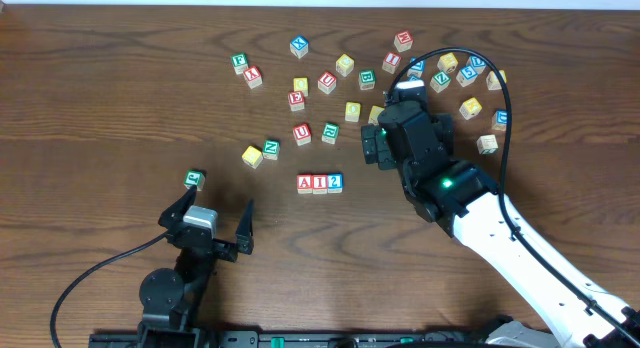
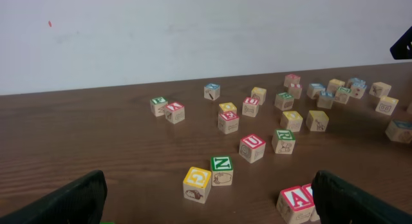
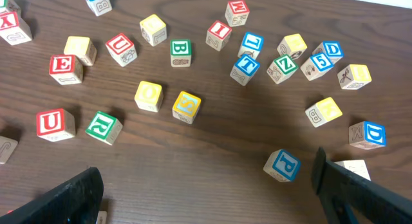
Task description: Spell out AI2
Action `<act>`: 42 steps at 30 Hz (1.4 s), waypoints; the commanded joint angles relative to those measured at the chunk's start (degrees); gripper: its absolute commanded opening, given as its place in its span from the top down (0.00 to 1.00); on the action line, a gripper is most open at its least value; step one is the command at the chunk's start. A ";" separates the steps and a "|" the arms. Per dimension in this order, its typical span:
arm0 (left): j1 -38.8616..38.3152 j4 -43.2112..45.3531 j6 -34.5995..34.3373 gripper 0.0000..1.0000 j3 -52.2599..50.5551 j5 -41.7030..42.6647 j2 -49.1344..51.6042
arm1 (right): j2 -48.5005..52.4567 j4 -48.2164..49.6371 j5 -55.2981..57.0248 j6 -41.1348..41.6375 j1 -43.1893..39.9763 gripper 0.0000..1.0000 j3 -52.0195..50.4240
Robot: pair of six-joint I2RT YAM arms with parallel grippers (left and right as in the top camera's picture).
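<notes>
The A block (image 1: pixel 306 183), I block (image 1: pixel 320 183) and 2 block (image 1: pixel 335 182) are recorded touching in a row on the counter (image 1: pixel 100 108), with left hand (image 1: pixel 220 200) and right hand (image 3: pixel 206 172) both held open.

One camera looks straight down on the whole worktop (image 1: pixel 100 88). The left wrist one sits low by the near edge, facing the far edge. The right one looks down from closer. Both show the red U block (image 2: pixel 252 147).
</notes>
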 commanded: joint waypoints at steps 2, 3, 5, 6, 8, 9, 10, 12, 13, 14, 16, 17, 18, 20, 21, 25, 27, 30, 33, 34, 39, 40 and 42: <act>0.35 -3.10 -0.52 0.00 -0.44 0.33 -0.52 | -0.79 -0.07 0.83 -0.72 -0.39 0.01 0.94; 0.35 -3.10 -0.52 0.01 -0.44 0.33 -0.52 | -0.79 -0.07 0.83 -0.72 -0.39 0.01 0.94; 0.35 -3.08 -0.52 0.01 -0.44 0.33 -0.52 | -0.79 -0.07 0.83 -0.72 -0.39 0.01 0.94; 0.35 -2.91 -0.52 0.01 -0.44 0.33 -0.50 | -0.79 -0.07 0.83 -0.72 -0.39 0.01 0.94; 0.35 -2.86 -0.52 0.01 -0.44 0.33 -0.39 | -0.79 -0.07 0.83 -0.72 -0.39 0.01 0.94; 0.35 -2.84 -0.52 0.01 -0.44 0.33 -0.35 | -0.79 -0.07 0.83 -0.72 -0.39 0.01 0.94; 0.35 -2.84 -0.50 0.01 -0.44 0.33 -0.35 | -0.79 -0.07 0.83 -0.72 -0.39 0.01 0.94; 0.35 -2.84 -0.52 0.01 -0.44 0.33 -0.35 | -0.79 -0.07 0.83 -0.72 -0.39 0.01 0.94; 0.35 -2.84 -0.52 0.01 -0.44 0.33 -0.35 | -0.79 -0.07 0.83 -0.72 -0.39 0.01 0.94; 0.35 -2.84 -0.50 0.01 -0.44 0.33 -0.35 | -0.79 -0.07 0.83 -0.72 -0.39 0.01 0.94; 0.35 -2.84 -0.52 0.01 -0.44 0.33 -0.35 | -0.79 -0.07 0.83 -0.72 -0.39 0.01 0.94; 0.35 -2.84 -0.52 0.01 -0.44 0.33 -0.35 | -0.79 -0.07 0.83 -0.72 -0.39 0.01 0.94; 0.35 -2.84 -0.52 0.01 -0.44 0.33 -0.35 | -0.79 -0.07 0.83 -0.72 -0.39 0.01 0.94; 0.35 -2.84 -0.52 0.01 -0.44 0.33 -0.35 | -0.79 -0.07 0.83 -0.72 -0.39 0.01 0.94; 0.35 -2.84 -0.52 0.01 -0.44 0.33 -0.35 | -0.79 -0.07 0.83 -0.72 -0.39 0.01 0.94; 0.35 -2.84 -0.52 0.01 -0.44 0.33 -0.35 | -0.79 -0.07 0.83 -0.72 -0.39 0.01 0.94; 0.35 -2.84 -0.50 0.01 -0.44 0.33 -0.35 | -0.79 -0.07 0.83 -0.72 -0.39 0.01 0.94; 0.35 -2.84 -0.52 0.01 -0.44 0.33 -0.35 | -0.79 -0.04 0.81 -0.70 -0.35 0.01 0.94; 0.35 -2.84 -0.52 0.00 -0.44 0.33 -0.35 | -0.98 -1.73 1.31 -0.76 -0.39 0.01 0.94; 0.35 -2.84 -0.50 0.01 -0.44 0.33 -0.35 | -1.38 -3.26 1.25 -0.74 -0.42 0.01 0.94; 0.35 -2.84 -0.52 0.00 -0.44 0.33 -0.35 | -5.88 -6.97 2.80 -4.61 -0.70 0.01 0.72; 0.35 -2.84 -0.52 0.01 -0.44 0.33 -0.35 | -7.52 -6.62 2.78 -5.97 -0.94 0.01 0.70; 0.35 -2.84 -0.52 0.01 -0.44 0.33 -0.35 | -11.78 -4.85 2.73 -8.37 -1.53 0.01 0.55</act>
